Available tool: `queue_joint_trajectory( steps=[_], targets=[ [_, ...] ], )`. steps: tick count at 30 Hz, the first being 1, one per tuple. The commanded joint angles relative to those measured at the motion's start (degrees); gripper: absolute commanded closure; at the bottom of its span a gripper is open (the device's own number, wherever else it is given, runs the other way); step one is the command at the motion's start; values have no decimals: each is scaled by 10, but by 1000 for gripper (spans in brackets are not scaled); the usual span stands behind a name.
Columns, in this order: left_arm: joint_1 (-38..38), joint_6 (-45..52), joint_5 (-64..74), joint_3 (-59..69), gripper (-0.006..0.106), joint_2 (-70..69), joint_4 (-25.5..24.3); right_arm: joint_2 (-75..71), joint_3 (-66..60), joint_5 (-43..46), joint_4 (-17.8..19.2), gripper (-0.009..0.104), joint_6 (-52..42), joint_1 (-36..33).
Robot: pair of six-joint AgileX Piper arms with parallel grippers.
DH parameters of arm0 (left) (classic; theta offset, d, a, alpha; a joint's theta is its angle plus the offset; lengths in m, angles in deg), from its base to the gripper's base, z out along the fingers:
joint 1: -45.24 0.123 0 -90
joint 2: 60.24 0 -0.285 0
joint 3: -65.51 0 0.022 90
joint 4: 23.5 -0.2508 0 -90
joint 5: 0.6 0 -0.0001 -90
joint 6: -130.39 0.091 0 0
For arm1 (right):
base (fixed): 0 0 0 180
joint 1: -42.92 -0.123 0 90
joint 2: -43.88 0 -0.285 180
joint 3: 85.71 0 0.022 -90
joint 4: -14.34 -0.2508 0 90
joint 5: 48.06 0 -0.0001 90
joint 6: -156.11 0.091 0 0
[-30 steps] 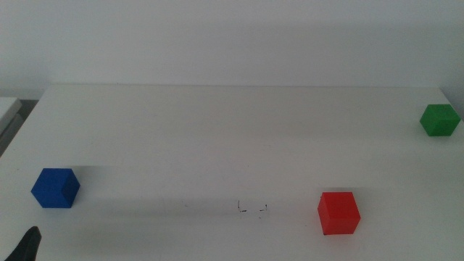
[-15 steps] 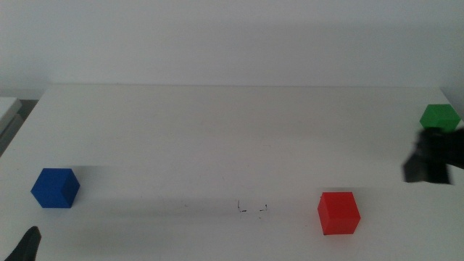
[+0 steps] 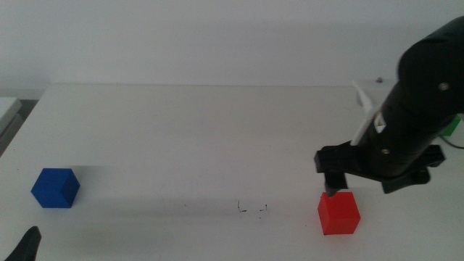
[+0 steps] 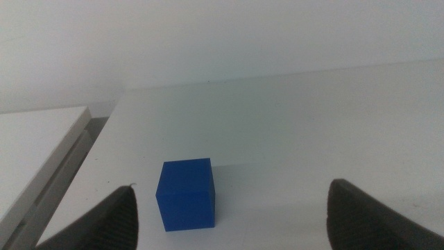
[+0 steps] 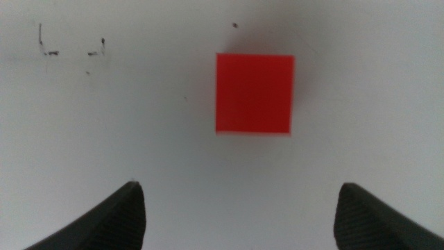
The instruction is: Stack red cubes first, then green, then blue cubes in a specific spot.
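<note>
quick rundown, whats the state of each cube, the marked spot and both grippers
red cube: flat on the table, not gripped, beside the marked spot
blue cube: on the table, far from the spot, untouched
green cube: mostly hidden behind the right arm
marked spot: bare, nothing stacked yet
right gripper: open, above the red cube
left gripper: open, low near the blue cube, waiting

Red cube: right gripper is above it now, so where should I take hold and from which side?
Grip the small matte red cube across two opposite vertical side faces, coming straight down from above. It sits flat on the white tabletop with nothing against it. In the right wrist view its edges look square to the right gripper, whose jaws stand open wider than the cube, so little wrist turn seems needed.
</note>
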Motion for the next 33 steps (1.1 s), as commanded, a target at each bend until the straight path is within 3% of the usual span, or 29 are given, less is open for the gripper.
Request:
queue_joint_trajectory(
  steps=[1,10,18,33],
  targets=[
    [0,-2,-10,0,9,-2,4,13,-3,26,9,3,8,-4],
    [0,-2,-10,0,9,-2,4,48,-53,102,20,3,19,1],
    [0,-2,-9,0,9,-2,4,87,-53,111,52,3,47,24],
    [0,-2,-9,0,9,-2,4,121,-76,171,53,4,68,26]
  ],
)
